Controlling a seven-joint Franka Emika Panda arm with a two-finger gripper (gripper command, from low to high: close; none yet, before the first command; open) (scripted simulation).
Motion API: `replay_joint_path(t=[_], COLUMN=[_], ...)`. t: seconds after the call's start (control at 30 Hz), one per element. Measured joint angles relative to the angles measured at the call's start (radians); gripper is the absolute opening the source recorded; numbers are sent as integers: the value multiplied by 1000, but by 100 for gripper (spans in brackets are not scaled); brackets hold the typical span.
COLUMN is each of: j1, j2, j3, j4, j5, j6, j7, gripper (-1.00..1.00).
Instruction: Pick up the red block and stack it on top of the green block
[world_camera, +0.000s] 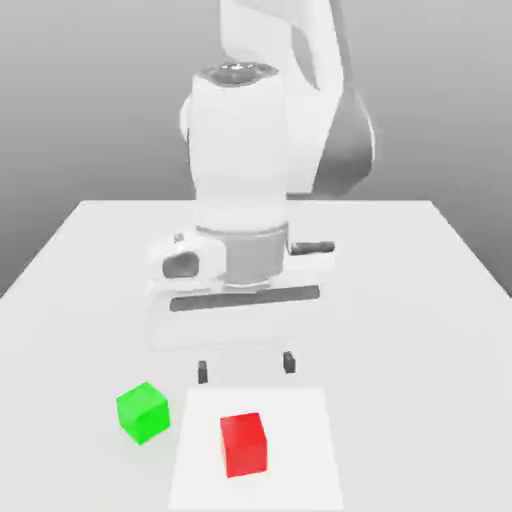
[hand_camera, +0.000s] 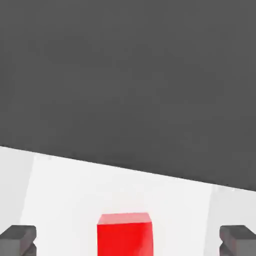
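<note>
The robot's white arm (world_camera: 240, 150) comes down from the top of the exterior view, bending at a grey-sided joint (world_camera: 345, 150); its wrist (world_camera: 242, 250) points downward; below it the gripper (world_camera: 246, 368) hangs with its two dark fingertips (world_camera: 289, 363) spread wide apart, level with each other or nearly so; in the hand view the fingertips sit well apart, with a gap between them.

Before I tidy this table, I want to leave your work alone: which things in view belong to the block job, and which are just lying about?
Part of the job:
- red block, to be picked up
- green block, to be stacked on
- gripper, open

Not named in the job:
- white square, under the red block
- table
</note>
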Motion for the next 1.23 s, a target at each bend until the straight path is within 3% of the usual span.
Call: replay_joint_path(t=[0.2,0.23,0.47,0.67,0.87,1.1,1.13,1.23], j1=[-21,-26,-27,-24,-232,-244,-249,-249], j2=[217,244,247,57,-122,42,63,63], j3=[27,33,35,0,-115,-109,-102,-102], j4=[8,12,12,-22,-116,-128,-127,-127], j5=[31,37,37,-11,-70,41,55,55], j6=[167,190,191,36,-46,125,145,145], j7=[-37,-42,-42,2,157,103,93,93], gripper=[0,-100,-100,-100,-100,-100,100,100])
